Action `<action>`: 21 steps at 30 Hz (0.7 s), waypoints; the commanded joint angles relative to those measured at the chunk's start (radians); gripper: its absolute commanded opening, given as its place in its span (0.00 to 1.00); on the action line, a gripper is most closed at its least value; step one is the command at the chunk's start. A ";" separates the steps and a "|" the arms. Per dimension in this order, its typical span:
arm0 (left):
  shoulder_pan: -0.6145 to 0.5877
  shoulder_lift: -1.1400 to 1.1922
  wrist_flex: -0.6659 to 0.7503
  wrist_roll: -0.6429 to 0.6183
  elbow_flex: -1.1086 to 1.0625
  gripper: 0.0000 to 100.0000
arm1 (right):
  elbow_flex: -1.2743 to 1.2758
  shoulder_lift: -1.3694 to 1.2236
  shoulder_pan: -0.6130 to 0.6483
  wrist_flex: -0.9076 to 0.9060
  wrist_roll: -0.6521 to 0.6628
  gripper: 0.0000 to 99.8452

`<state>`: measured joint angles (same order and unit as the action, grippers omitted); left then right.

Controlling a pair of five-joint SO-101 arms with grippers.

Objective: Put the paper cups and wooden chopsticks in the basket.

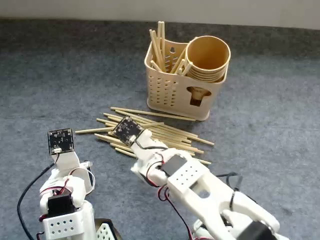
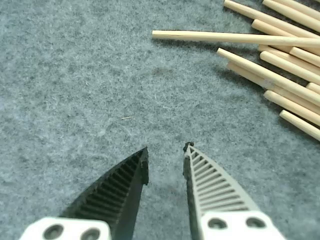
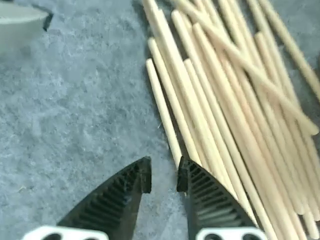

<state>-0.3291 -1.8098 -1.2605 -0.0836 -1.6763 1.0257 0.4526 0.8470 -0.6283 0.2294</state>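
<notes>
- Wooden chopsticks (image 1: 180,132): loose pile on the bench before the basket (image 1: 170,95); paper cups (image 1: 207,57) already inside.
- Likely light, stiff, prone to rolling; pinch one mid-length.
- Right gripper (image 3: 162,175), left gripper (image 2: 166,160): fingers parted, empty.

Grey felt mat (image 1: 60,75) spread across whole surface; pale wall strip (image 1: 200,10) beyond.

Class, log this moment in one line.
paper cups: stacked in basket | loose chopsticks: piled on carpet | left gripper: open, empty, over carpet | right gripper: open, empty, at pile edge
</notes>
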 commanded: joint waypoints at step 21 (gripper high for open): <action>-0.005 0.002 -0.003 0.002 -0.021 0.13 | -0.188 -0.265 -0.022 -0.005 0.066 0.09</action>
<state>-0.3291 -1.8098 -1.2605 -0.0836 -1.6763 0.8784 0.1887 0.8378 -0.6252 0.2831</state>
